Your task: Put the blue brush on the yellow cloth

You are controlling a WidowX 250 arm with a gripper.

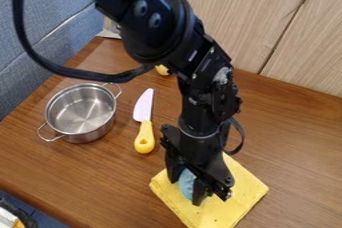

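Black hand [188, 186], part-open, gripping blue brush [187, 184]

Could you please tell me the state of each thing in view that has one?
Pot: upright, lidless, empty.
Knife: lying on its side.
Cloth: laid flat.
Brush: at the end effector, partly hidden.
End effector: pointing down at the cloth.
Yellow item: mostly hidden, state unclear.

The brush [187, 184] was light blue, the cloth [244, 189] yellow with dark specks, the knife [145, 133] pale-bladed and yellow-handled, the pot [95, 134] silvery, the wood-grained surface [294, 132] reddish brown.
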